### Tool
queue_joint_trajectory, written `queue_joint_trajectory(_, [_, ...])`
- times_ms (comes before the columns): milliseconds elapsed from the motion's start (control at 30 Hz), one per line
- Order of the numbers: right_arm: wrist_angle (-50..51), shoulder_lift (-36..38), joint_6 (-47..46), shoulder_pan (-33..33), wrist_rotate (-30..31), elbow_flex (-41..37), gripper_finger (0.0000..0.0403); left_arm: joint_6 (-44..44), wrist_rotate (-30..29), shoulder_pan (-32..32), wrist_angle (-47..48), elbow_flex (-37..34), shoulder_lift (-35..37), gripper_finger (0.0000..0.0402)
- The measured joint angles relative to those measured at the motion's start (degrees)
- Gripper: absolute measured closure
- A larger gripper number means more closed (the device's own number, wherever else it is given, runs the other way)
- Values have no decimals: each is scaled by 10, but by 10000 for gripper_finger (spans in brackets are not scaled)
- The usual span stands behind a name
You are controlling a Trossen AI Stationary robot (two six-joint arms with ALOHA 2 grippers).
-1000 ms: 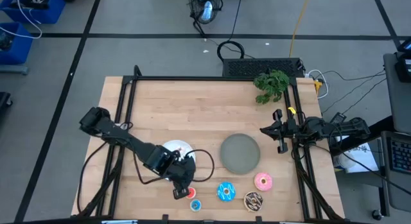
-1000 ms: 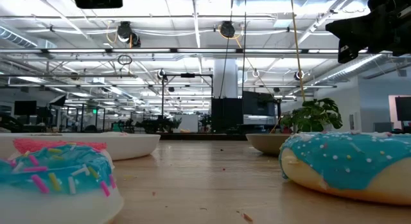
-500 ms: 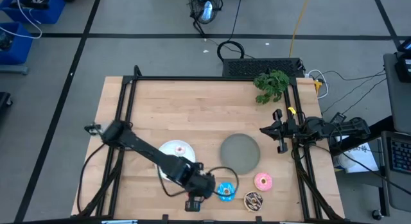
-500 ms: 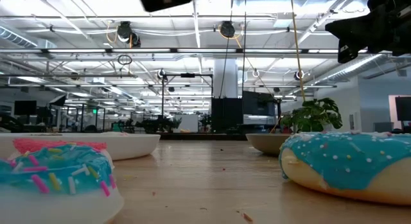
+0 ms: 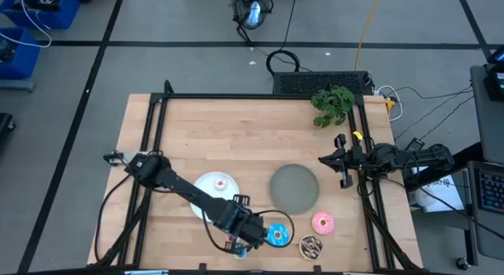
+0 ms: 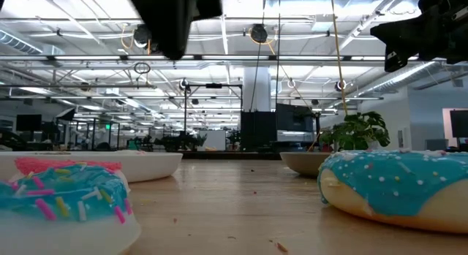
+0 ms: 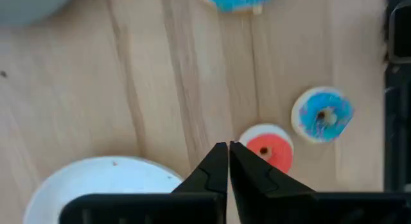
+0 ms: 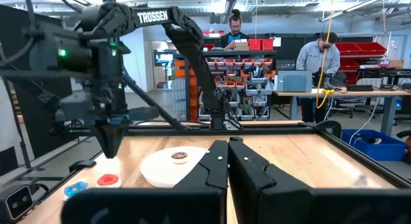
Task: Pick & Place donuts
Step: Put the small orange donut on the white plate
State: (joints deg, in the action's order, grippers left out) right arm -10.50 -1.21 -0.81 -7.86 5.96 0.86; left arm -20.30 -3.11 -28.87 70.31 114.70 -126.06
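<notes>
My left gripper [image 7: 228,153] is shut and hovers above the near edge of the table [image 5: 240,242], beside the tiny red donut [image 7: 270,150]. The tiny blue donut [image 7: 322,115] lies just past it. The larger blue donut [image 5: 277,235], the pink one [image 5: 322,222] and the brown sprinkled one [image 5: 311,245] lie flat on the wood to the right. A tiny brown ring [image 8: 178,156] rests on the white plate [image 5: 203,188]. I cannot make out the whitish-pink one. My right gripper [image 8: 228,147] is shut and waits at the table's right edge [image 5: 324,158].
The grey plate [image 5: 295,188] sits right of the white plate, behind the larger donuts. A green plant [image 5: 332,103] stands at the far right corner. A black frame rail [image 5: 150,133] runs around the table. People work at benches [image 8: 318,54] in the room beyond.
My left arm has stretched out from beside the white plate toward the table's right along the near edge. Its gripper has come down lower over the tiny red and blue donuts. The donuts have not moved.
</notes>
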Motion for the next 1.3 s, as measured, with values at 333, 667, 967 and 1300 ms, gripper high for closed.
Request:
queue_joint_trajectory(333, [0, 0, 0, 0, 0, 0, 403, -32, -11, -32, -37, -55, -1, 217])
queue_joint_trajectory(667, [0, 0, 0, 0, 0, 0, 403, 33, -41, -50, -67, -64, -1, 80])
queue_joint_trajectory(967, [5, -1, 0, 0, 0, 0, 403, 25, -4, -48, -94, -69, -14, 69])
queue_joint_trajectory(1300, [5, -4, 0, 0, 0, 0, 403, -4, 6, -49, -110, -127, -15, 69])
